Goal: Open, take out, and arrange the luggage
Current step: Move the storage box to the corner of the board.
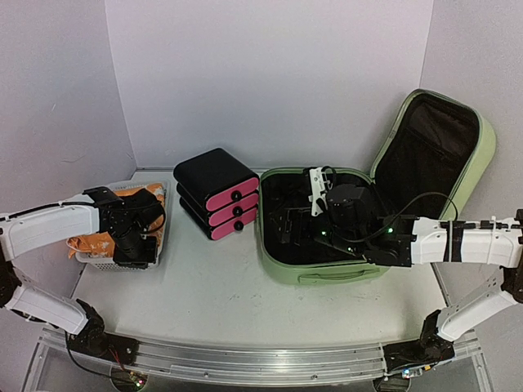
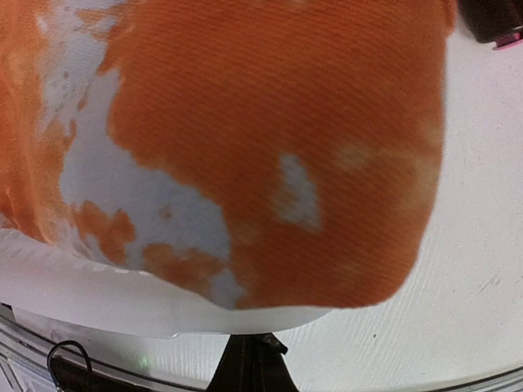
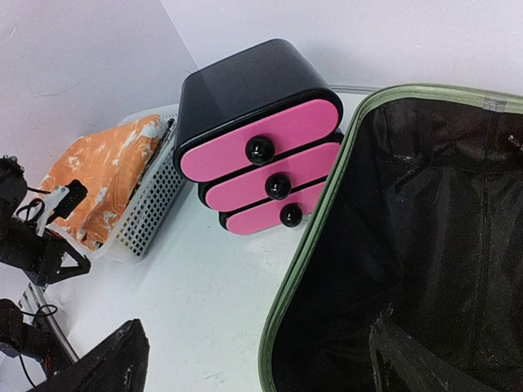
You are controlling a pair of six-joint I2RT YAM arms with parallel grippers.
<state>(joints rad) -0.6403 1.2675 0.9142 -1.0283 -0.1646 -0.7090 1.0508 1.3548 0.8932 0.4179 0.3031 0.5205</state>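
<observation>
Luggage [image 1: 327,273] is lying open right beneath the right gripper [image 1: 292,224], whose jaws are gaping empty; left gripper [image 1: 135,249] is sitting shut at nine o'clock.

The overhead camera looks down from high at the near side over the bench [image 1: 221,294]. The left wrist camera sits hard against orange cloth [image 2: 270,122], seemingly in the basket [image 3: 155,196]. The right wrist camera peers across the rim of the luggage [image 3: 425,212] toward the drawer box [image 3: 245,90], which is shared with the overhead view.
</observation>
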